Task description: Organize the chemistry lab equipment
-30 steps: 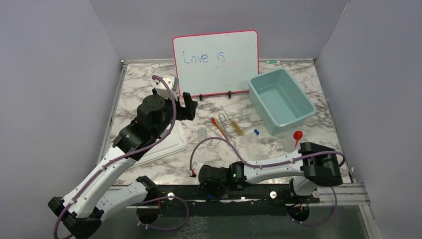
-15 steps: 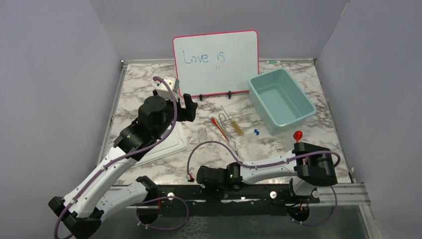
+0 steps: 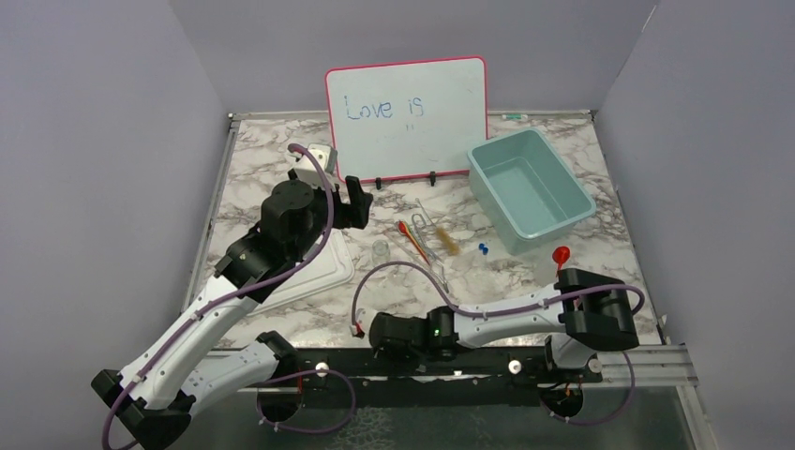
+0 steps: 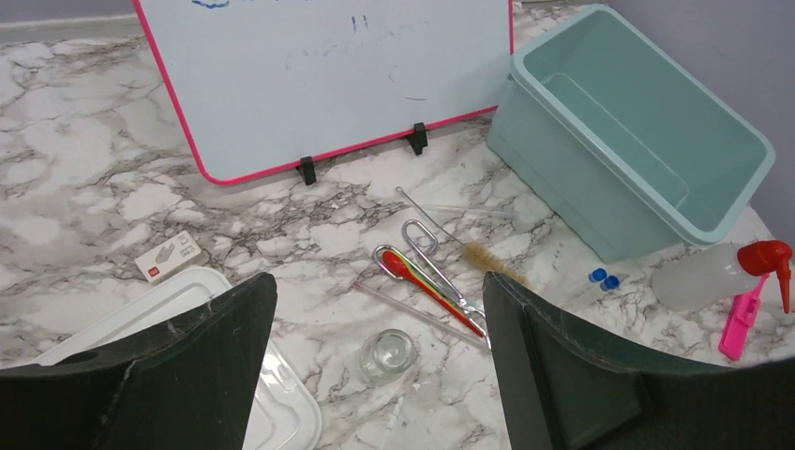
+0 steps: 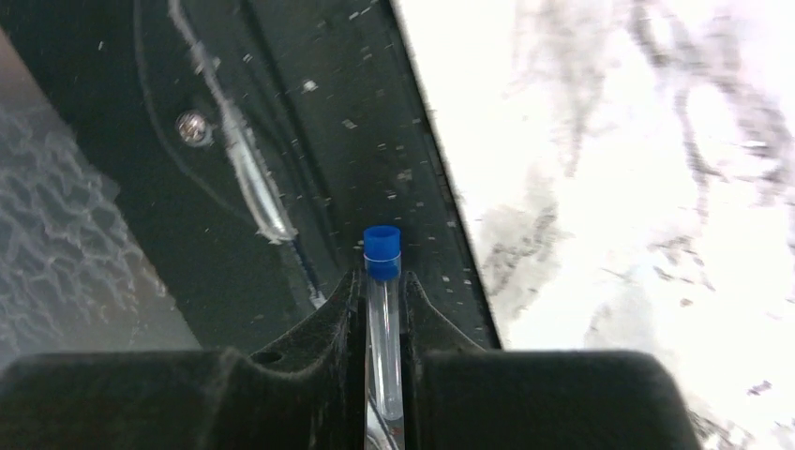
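Note:
My right gripper [image 5: 382, 281] is shut on a clear test tube [image 5: 383, 347] with a blue cap, low over the black rail at the table's near edge [image 3: 373, 331]. My left gripper [image 4: 380, 281] hangs open and empty above the marble, in front of the whiteboard [image 3: 356, 202]. Below it stands the clear little beaker [image 4: 387, 355]. Just beyond lie the red and orange sticks [image 4: 431, 286], metal tweezers [image 4: 422, 236], a thin clear rod [image 4: 412, 312] and the brown-bristled brush [image 4: 489, 260]. Two small blue caps [image 4: 605, 278] lie to the right.
A teal bin [image 3: 489, 199] stands at the back right. A translucent bottle with a red spout [image 4: 703, 278] and a pink marker [image 4: 741, 321] lie near it. The pink-framed whiteboard [image 3: 408, 117] stands behind, a white lid [image 3: 314, 277] lies left, beside a small white box [image 4: 169, 255].
My right gripper's fingers have closed onto the blue-capped test tube, and the right arm has shifted slightly left. The left arm has barely moved.

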You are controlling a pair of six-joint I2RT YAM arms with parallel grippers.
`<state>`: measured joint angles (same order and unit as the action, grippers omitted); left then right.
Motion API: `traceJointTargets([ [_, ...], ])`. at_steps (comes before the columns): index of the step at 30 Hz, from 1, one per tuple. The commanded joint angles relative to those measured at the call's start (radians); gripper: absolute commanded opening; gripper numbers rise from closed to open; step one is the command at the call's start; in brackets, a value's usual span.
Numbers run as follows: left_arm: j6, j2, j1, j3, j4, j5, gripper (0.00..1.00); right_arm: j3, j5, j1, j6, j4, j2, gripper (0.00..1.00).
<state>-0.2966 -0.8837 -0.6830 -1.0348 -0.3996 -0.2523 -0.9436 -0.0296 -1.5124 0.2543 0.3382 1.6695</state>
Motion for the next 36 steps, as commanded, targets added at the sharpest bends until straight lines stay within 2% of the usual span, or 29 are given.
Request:
traceJointTargets([
  [1, -0.032, -0.001, -0.003, 0.015, 0.003, 0.008, 0.84, -0.007, -0.181, 0.016, 0.05, -0.026, -0.091, 0.12],
  [8, -0.087, -0.005, -0.002, 0.06, 0.002, -0.048, 0.83, 0.079, -0.275, 0.146, 0.142, -0.134, -0.303, 0.12],
  [11, -0.118, -0.009, -0.002, 0.084, 0.005, -0.029, 0.84, 0.113, -0.331, 0.212, 0.206, -0.155, -0.403, 0.13],
  [15, -0.119, -0.009, -0.001, 0.17, 0.095, 0.175, 0.84, 0.149, -0.473, 0.311, 0.363, -0.16, -0.518, 0.15],
  [19, -0.177, -0.003, -0.002, 0.253, 0.173, 0.246, 0.85, 0.151, -0.624, 0.368, 0.53, -0.141, -0.613, 0.16],
  [22, -0.216, 0.003, -0.002, 0.3, 0.261, 0.361, 0.88, 0.139, -0.674, 0.397, 0.585, -0.151, -0.649, 0.17],
  [25, -0.248, -0.012, -0.002, 0.33, 0.373, 0.521, 0.98, 0.09, -0.639, 0.45, 0.607, -0.156, -0.628, 0.18],
  [28, -0.296, -0.037, -0.001, 0.357, 0.476, 0.615, 0.99, 0.048, -0.552, 0.517, 0.623, -0.165, -0.592, 0.17],
  [31, -0.368, -0.065, -0.002, 0.363, 0.541, 0.647, 0.99, 0.03, -0.463, 0.57, 0.641, -0.2, -0.575, 0.17],
  [36, -0.488, -0.154, -0.003, 0.337, 0.608, 0.7, 0.86, 0.01, -0.344, 0.62, 0.677, -0.243, -0.549, 0.17],
])
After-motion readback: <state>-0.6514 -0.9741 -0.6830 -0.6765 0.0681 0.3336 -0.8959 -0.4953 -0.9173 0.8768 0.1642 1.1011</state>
